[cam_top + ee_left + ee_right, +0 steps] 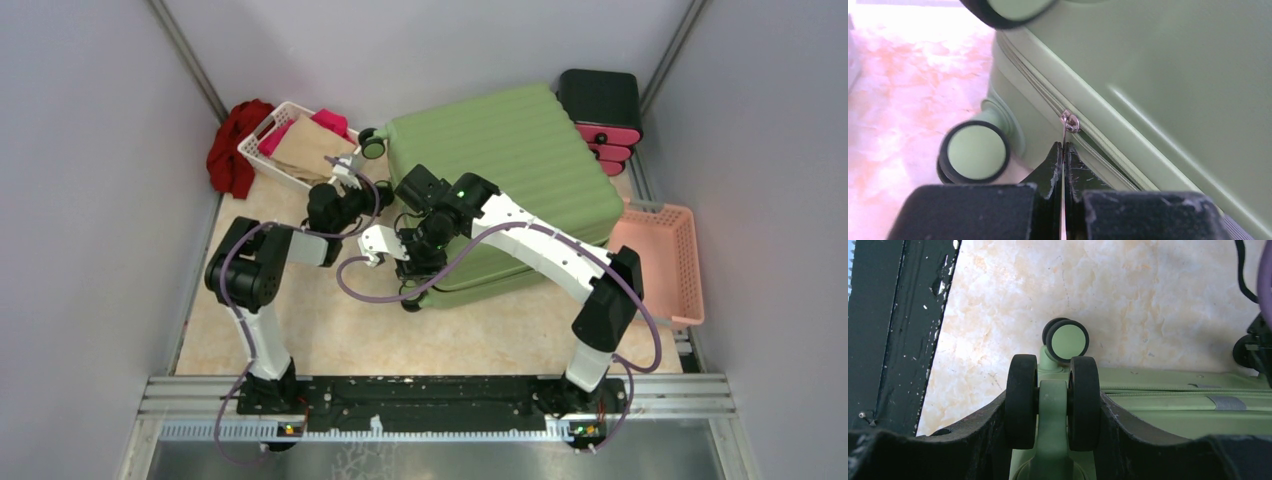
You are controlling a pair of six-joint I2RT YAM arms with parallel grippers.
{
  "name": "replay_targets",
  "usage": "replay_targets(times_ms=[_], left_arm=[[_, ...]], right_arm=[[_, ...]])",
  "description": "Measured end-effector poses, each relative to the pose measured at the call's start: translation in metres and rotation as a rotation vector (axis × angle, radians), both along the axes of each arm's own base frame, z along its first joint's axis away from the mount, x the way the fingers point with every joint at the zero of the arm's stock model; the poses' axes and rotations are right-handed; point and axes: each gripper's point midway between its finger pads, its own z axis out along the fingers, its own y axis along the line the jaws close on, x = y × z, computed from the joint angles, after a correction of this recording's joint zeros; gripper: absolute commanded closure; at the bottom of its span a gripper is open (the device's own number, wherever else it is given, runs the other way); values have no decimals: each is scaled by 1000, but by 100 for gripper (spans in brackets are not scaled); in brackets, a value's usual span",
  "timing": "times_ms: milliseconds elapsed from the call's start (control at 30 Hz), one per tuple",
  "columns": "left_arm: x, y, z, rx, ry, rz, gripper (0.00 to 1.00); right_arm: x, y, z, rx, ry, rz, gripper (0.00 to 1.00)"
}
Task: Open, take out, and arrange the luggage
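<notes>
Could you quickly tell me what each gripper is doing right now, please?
Left gripper: closed on the zipper pull of the luggage.
Right gripper: closed around the luggage's double wheel.

- The left black-and-white jointed arm point(250, 290) is folding at its elbow in the lower left of the top view and reaching up toward centre.
- The left gripper point(1063, 146) is pinching a small silver metal zipper pull point(1068, 121), its fingers pressed together.
- The right black-and-white jointed arm point(540, 245) is stretching from the lower right toward centre.
- The right gripper point(1053, 400) is clamping a twin black rubber wheel point(1083, 400), one finger against each side.
</notes>
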Motion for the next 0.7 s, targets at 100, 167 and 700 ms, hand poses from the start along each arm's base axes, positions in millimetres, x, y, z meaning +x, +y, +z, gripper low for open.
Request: replay_targets(times_ms=[100,167,700], left_arm=[[17,5,0,-9,1,28,100],[28,8,1,-17,-1,47,100],[91,20,0,-37,6,117,100]], right_arm=[[0,0,0,0,0,0,100],[0,0,0,0,0,0,100],[4,1,1,8,-10,-2,100]])
